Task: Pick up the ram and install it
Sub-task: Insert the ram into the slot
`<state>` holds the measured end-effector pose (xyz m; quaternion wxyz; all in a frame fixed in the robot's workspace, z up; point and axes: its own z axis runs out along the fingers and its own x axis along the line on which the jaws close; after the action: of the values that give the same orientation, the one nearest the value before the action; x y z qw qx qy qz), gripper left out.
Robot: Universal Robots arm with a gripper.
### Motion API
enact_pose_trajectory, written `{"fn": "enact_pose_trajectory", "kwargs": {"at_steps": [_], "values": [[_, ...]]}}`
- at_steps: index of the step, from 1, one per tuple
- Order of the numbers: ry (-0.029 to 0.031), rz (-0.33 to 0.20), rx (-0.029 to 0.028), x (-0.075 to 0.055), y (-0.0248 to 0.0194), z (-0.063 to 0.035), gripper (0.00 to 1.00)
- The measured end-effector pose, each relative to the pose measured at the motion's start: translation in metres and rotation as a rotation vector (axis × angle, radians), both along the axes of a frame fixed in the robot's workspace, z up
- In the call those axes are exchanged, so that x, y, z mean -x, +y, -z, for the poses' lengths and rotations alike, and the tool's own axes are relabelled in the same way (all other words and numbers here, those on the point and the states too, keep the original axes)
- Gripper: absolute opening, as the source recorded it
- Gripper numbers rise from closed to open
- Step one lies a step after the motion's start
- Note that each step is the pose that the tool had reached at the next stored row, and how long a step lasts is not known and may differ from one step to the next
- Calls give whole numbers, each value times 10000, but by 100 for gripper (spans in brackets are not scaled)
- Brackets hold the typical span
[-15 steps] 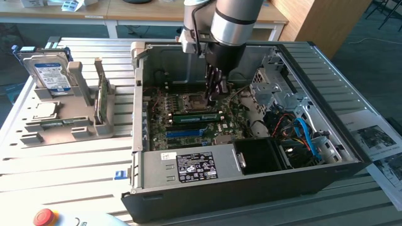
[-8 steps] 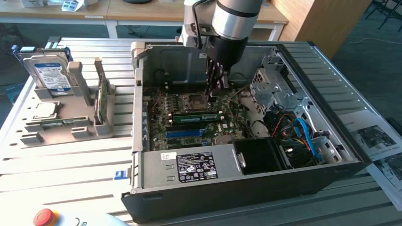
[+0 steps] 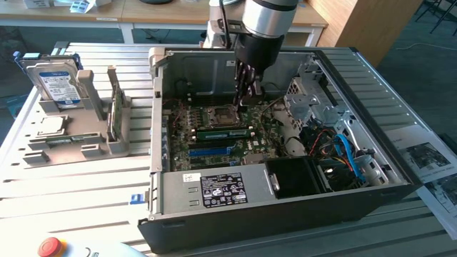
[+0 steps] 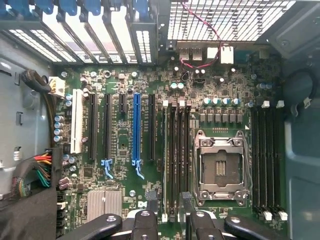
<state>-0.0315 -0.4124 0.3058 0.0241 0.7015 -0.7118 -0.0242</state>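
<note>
My gripper hangs inside the open computer case, jaws part open with nothing between them, its fingertips straddling the bank of memory slots beside the empty CPU socket. The ram stands on edge in that bank, just near of the socket in the exterior view and apart from my jaws. Well off to the exterior view's left, a hard drive stands in a grey holder.

A ribbed grey table stands before wooden desks, a wooden panel and dark floor
</note>
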Motion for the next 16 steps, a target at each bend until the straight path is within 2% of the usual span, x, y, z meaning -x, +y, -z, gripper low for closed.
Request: {"fn": "enact_pose_trajectory", "kwargs": {"at_steps": [16], "values": [[1,0,1,0,0,-253,31]]}}
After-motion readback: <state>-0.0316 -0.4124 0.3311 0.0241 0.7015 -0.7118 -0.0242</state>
